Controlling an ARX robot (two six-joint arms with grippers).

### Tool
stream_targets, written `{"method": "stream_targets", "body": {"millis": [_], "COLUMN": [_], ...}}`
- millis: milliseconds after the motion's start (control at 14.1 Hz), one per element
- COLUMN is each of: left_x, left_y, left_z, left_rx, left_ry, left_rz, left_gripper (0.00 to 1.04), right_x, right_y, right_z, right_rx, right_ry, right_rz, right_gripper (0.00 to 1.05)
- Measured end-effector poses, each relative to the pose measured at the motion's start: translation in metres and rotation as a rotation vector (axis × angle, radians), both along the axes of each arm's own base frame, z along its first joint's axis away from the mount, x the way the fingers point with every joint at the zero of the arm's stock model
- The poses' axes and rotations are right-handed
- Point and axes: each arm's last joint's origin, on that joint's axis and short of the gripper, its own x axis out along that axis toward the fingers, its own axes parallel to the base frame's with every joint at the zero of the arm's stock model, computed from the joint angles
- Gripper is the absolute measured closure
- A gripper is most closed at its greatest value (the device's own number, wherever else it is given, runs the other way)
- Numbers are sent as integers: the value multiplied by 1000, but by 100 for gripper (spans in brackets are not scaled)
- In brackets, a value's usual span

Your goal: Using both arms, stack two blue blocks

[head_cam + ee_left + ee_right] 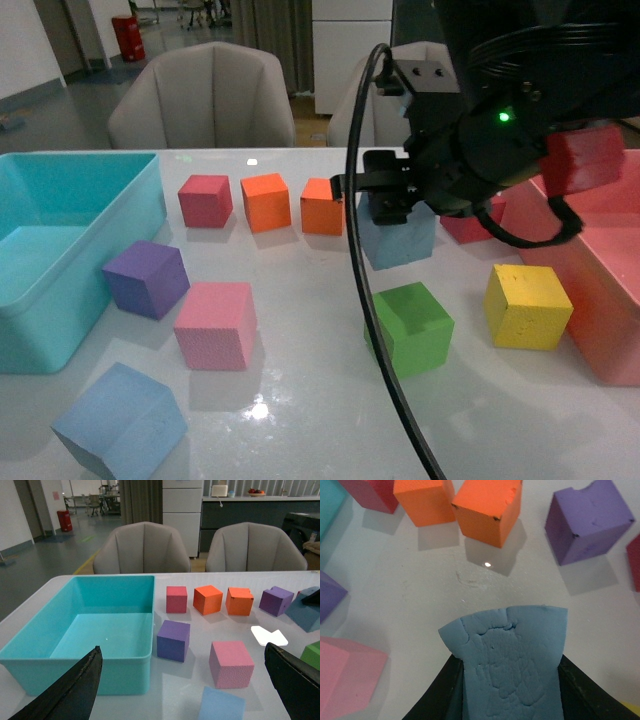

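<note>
My right gripper [392, 212] is shut on one blue block [402, 240] and holds it above the table's middle, just behind the green cube. In the right wrist view the squeezed blue block [512, 667] fills the space between the black fingers [440, 695]. The other blue block [120, 425] lies on the table at the front left; it also shows in the left wrist view [221, 705], low between the wide-apart black fingers [70, 692]. My left gripper [185, 690] is open and empty short of it. The left arm is out of the front view.
A large teal bin [135, 215] stands at the left. A pink-red bin [600, 300] stands at the right. Around lie a purple cube [147, 278], pink cube [216, 325], magenta cube [205, 200], two orange cubes [266, 201], green cube [410, 327], yellow cube [527, 305].
</note>
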Motion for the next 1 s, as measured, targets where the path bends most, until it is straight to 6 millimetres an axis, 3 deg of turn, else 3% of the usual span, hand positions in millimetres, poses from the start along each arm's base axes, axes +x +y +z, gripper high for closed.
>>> {"method": "stream_targets", "body": {"millis": [213,356,569,711,996], "left_x": [0,0,0,0,0], "left_y": [0,0,0,0,0], "left_z": [0,0,0,0,0], "left_rx": [0,0,0,0,0], "left_ry": [0,0,0,0,0], "left_rz": [0,0,0,0,0], "left_gripper": [7,7,7,7,7], "right_x": [35,46,51,53,54], "right_y": [29,42,60,61,61], "right_z": [-11,-17,-32,-48,-58], "right_rx": [11,13,-15,-37,-60], "right_ry": [21,36,90,121,143], "right_rz": [53,89,176,198,198], "right_gripper": [65,65,65,65,62]}}
